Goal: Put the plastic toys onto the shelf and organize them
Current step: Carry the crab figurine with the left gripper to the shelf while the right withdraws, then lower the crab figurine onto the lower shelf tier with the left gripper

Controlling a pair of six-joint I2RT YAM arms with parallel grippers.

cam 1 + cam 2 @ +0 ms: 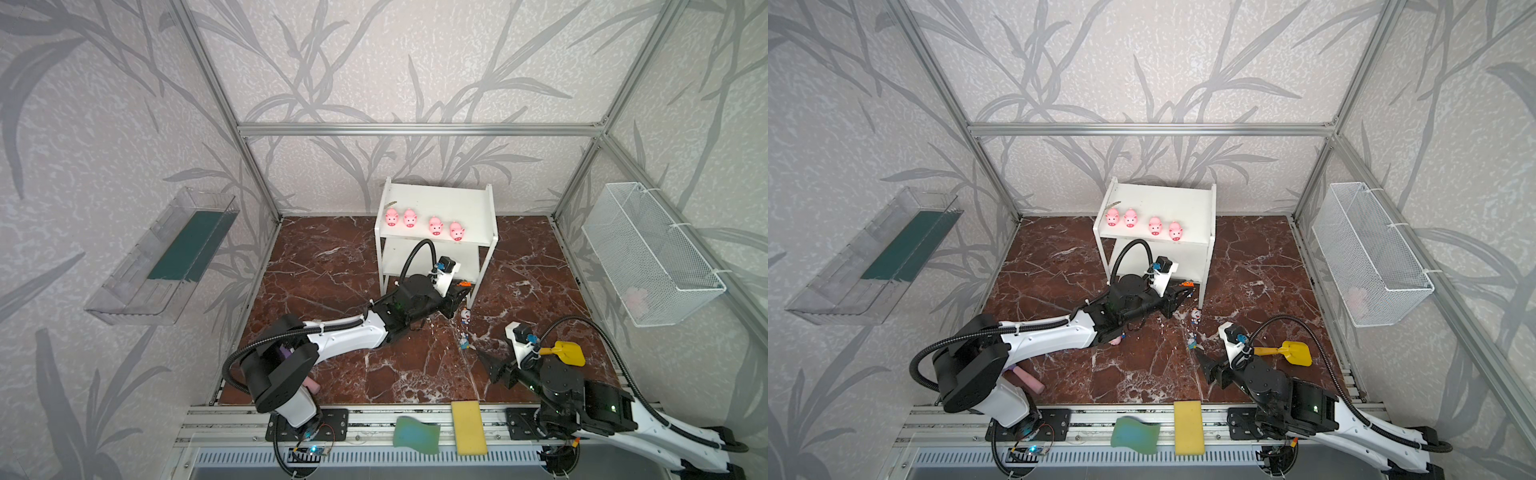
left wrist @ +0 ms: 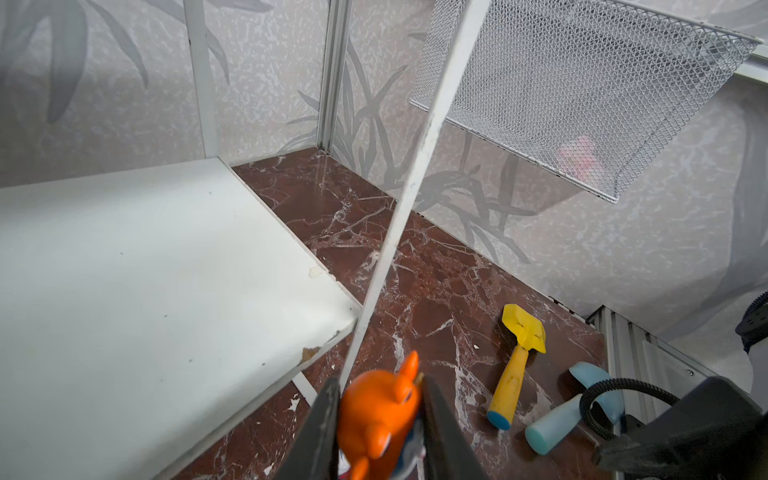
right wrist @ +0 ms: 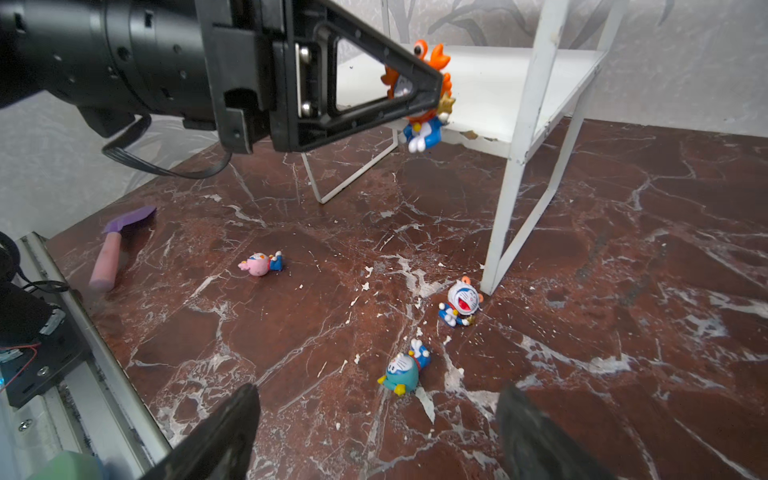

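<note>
At five o'clock on the shelf (image 1: 449, 203), the left gripper (image 2: 380, 395) clamps the orange figurine (image 3: 436, 70) beside the lower board (image 2: 145, 270); ease it toward eleven o'clock, clearing the front leg (image 2: 399, 232), then release, while the right gripper (image 3: 380, 399) gapes empty near the teal figurine (image 3: 403, 370)

No text, label, brand, number or sign legible in any view.
</note>
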